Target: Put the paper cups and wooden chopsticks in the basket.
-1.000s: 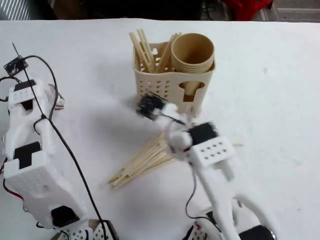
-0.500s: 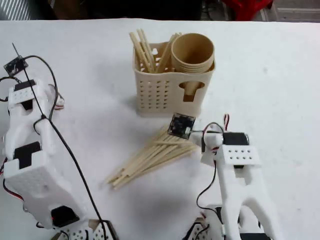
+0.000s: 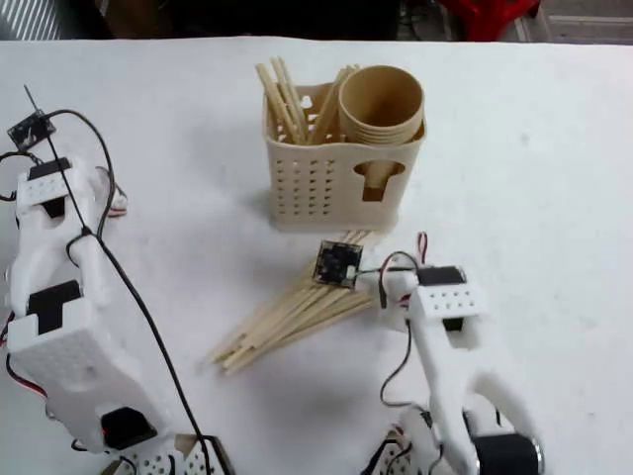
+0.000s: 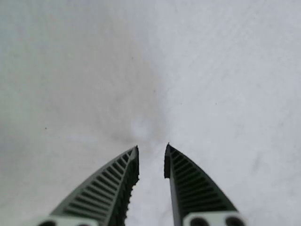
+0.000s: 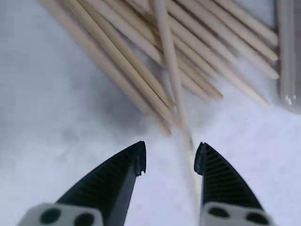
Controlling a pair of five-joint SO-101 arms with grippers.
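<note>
A cream slotted basket (image 3: 331,173) stands at the back of the table with a stack of paper cups (image 3: 381,104) and a few wooden chopsticks (image 3: 282,99) upright in it. A loose bundle of chopsticks (image 3: 292,315) lies in front of it on the white table. My right arm (image 3: 445,302) hangs over the bundle's basket-side end. Its gripper (image 5: 170,159) is open just above the table, with the fanned chopstick tips (image 5: 188,61) ahead and one stick (image 5: 173,89) running in between its fingers. My left gripper (image 4: 151,149) holds nothing, its fingers slightly apart over bare table.
My left arm (image 3: 59,297) lies folded along the table's left side, trailing black cables (image 3: 129,287). The basket wall (image 5: 288,52) is close beside the chopstick tips. White table surface stretches to the right of the basket.
My right arm swung back from the basket's front and came to rest over the loose chopsticks' end. The bundle and the left arm have not moved.
</note>
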